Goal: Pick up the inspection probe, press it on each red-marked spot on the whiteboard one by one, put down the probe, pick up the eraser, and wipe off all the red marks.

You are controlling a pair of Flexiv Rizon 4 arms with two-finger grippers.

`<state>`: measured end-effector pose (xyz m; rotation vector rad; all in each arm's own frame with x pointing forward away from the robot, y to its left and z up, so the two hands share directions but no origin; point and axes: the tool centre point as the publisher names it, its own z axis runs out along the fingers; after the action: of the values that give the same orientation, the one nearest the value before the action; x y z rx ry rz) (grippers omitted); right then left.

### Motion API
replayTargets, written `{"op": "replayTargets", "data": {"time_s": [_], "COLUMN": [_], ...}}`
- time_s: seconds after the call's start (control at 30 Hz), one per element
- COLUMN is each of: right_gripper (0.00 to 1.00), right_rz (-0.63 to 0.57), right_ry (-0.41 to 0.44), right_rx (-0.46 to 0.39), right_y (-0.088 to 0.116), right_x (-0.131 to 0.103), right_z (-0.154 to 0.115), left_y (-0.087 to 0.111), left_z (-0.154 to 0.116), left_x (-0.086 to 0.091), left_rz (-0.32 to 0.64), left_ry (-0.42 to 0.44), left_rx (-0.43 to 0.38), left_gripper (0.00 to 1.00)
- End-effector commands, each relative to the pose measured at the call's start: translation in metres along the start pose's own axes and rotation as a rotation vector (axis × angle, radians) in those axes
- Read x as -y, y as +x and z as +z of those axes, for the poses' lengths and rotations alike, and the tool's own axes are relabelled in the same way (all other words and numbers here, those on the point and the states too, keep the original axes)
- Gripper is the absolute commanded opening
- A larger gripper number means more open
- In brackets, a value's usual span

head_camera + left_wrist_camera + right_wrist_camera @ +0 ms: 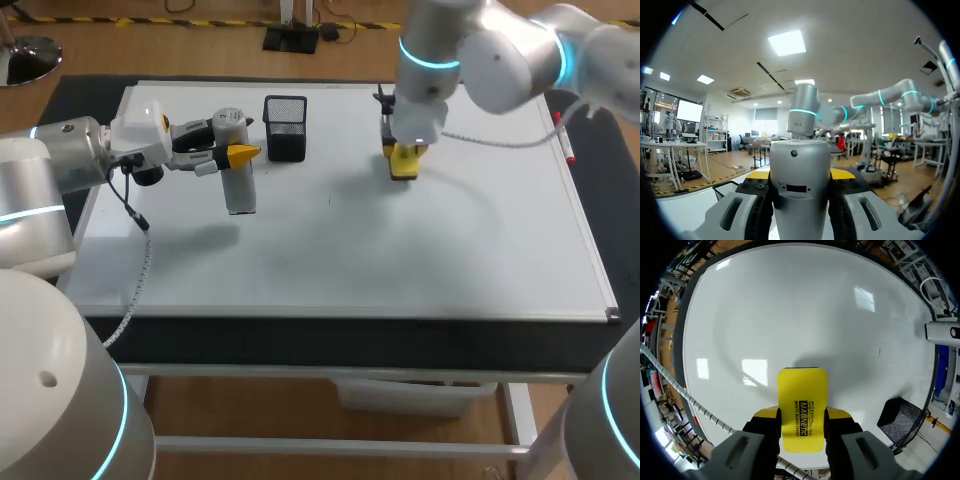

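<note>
The inspection probe (pixel 238 172), a silver cylinder, hangs upright over the left part of the whiteboard (pixel 330 250), with my left gripper (pixel 243 154) shut on it from the side. In the left wrist view the probe (pixel 800 190) fills the gap between the fingers of the left gripper (pixel 800 174). My right gripper (pixel 403 152) points down at the board's upper middle and is shut on the yellow eraser (pixel 403 163). In the right wrist view the eraser (pixel 802 407) sticks out of the right gripper (pixel 801 413) over the white surface (pixel 790 315). I see no red marks.
A black mesh cup (pixel 285 128) stands on the board just right of the probe, and shows again as the mesh cup (pixel 905 422) beside the eraser. A red marker (pixel 566 142) lies by the board's right edge. The probe (pixel 942 332) shows past the cup.
</note>
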<state>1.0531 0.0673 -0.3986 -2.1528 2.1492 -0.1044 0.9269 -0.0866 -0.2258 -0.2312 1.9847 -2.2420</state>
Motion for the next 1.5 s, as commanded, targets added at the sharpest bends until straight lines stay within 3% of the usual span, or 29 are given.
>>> {"op": "replayTargets", "data": {"time_s": [0.03, 0.3, 0.57, 1.3, 1.33, 1.37, 1.4, 1.5], "right_gripper": [0.00, 0.00, 0.00, 0.00, 0.36, 0.81, 1.00, 1.00], "right_rz": [-0.002, 0.007, 0.014, 0.036, 0.035, 0.035, 0.039, 0.053], "right_ry": [-0.072, -0.091, -0.108, -0.108, -0.107, -0.105, -0.102, -0.094], "right_rx": [-0.019, -0.034, -0.025, -0.007, -0.009, -0.009, -0.010, -0.009], "right_y": [-0.011, -0.013, -0.015, -0.009, -0.008, -0.007, -0.007, -0.004], "right_x": [0.046, 0.067, 0.074, 0.067, 0.067, 0.067, 0.068, 0.069], "right_z": [0.012, 0.021, 0.026, 0.039, 0.039, 0.039, 0.039, 0.035], "left_y": [-0.001, -0.001, -0.001, -0.001, -0.001, -0.001, -0.001, -0.001], "left_z": [0.000, 0.000, 0.000, 0.000, 0.000, 0.000, 0.000, 0.000], "left_x": [0.000, 0.000, 0.000, 0.000, 0.000, 0.000, 0.000, 0.000], "left_rz": [-0.001, -0.001, -0.001, -0.001, -0.001, -0.001, -0.001, -0.001], "left_ry": [0.002, 0.002, 0.002, 0.002, 0.002, 0.002, 0.002, 0.002], "left_rx": [-0.003, -0.003, -0.003, -0.003, -0.003, -0.003, -0.003, -0.003], "left_gripper": [0.00, 0.00, 0.00, 0.00, 0.00, 0.00, 0.00, 0.00]}}
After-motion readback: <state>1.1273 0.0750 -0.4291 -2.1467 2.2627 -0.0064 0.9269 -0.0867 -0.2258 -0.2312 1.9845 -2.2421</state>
